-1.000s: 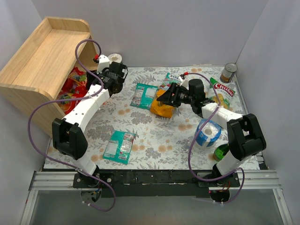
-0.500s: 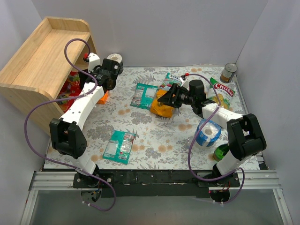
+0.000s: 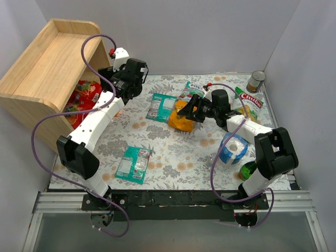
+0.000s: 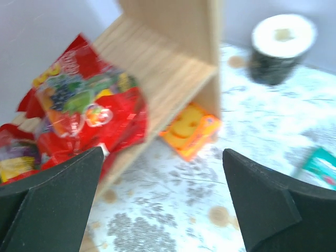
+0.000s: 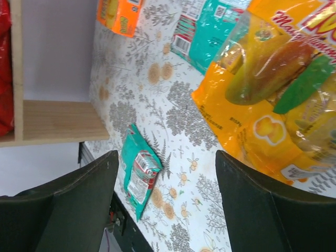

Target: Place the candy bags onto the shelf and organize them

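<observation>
Already, at the left of the tabletop [image 3: 173, 152], the shelf [image 3: 50, 63] holds red bags [image 4: 89, 113] on its lower level, the left claw [image 4: 163, 178] spread and empty just outside. The right claw [image 5: 165, 173], likewise spread, hovers at the orange bag [image 5: 273, 105], probably lining up a pick.

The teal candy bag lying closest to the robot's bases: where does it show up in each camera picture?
Top external: the teal bag lies alone, lower left of centre.
Left wrist: not in it; the teal sliver at the right edge is probably the other teal bag.
Right wrist: the teal bag sits lower left of centre.
Shared landmark: the wooden shelf, on the left or upper left in top external and right wrist, upper centre in left wrist.
</observation>
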Available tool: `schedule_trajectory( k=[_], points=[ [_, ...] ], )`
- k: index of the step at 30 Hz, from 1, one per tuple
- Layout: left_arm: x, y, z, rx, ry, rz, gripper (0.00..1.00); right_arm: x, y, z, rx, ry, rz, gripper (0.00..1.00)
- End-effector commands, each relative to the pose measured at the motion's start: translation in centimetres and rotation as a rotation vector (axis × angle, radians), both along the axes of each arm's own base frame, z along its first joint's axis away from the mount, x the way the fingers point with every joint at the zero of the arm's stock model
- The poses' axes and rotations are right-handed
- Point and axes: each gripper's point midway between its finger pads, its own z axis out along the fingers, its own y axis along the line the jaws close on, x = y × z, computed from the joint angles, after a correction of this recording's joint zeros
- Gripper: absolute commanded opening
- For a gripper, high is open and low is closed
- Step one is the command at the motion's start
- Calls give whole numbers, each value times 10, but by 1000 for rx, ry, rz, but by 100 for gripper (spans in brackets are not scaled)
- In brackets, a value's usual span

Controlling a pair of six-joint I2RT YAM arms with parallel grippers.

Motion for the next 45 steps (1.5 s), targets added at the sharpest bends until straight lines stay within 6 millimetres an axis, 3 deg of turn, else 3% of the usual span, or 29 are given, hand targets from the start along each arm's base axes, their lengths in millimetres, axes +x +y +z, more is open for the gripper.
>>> schedule_trajectory(
  k=[1, 2, 3, 4, 7, 10, 11, 14, 15, 19, 23, 27, 31, 34, 39, 45],
  points=[
    [-3, -42, 25, -96, -28, -163, 98, 15, -15, 21, -115, -78, -61, 82],
    [-4, -56, 24, -117, -18, -212, 98, 27, -22, 30, -150, -107, -113, 83],
    [-4, -67, 23, -145, -10, -254, 98, 25, -30, 22, -212, -73, -129, 83],
    [-5, -85, 17, -186, 14, -328, 98, 29, -36, 23, -248, -70, -159, 83],
    [-5, -112, 0, -293, 49, -416, 98, 43, -63, 21, -381, -58, -268, 83],
    [-13, -156, -27, -507, 115, -526, 98, 51, -83, 16, -451, -28, -329, 83],
    [-20, -172, -45, -579, 170, -568, 98, 52, -89, 14, -468, -13, -348, 82],
    [-23, -209, -60, -784, 163, -602, 98, 55, -100, 18, -460, -8, -382, 82],
    [-31, -222, -78, -838, 217, -633, 98, 56, -106, 22, -457, -9, -397, 82],
    [-32, -252, -112, -939, 269, -635, 98, 55, -119, 28, -454, -2, -421, 82],
    [-28, -268, -129, -979, 267, -634, 98, 47, -132, 35, -446, 15, -437, 82],
    [-38, -282, -157, -1021, 320, -613, 98, 46, -146, 42, -413, 27, -465, 82],
    [-56, -282, -186, -1013, 372, -539, 98, 45, -152, 51, -391, 28, -473, 82],
    [-61, -284, -194, -1039, 367, -516, 98, 43, -152, 55, -380, 25, -472, 82],
    [-49, -295, -210, -1078, 309, -452, 96, 39, -152, 51, -372, 44, -466, 81],
    [-46, -286, -240, -1120, 235, -246, 90, 32, -153, 49, -384, 51, -464, 80]
  ],
)
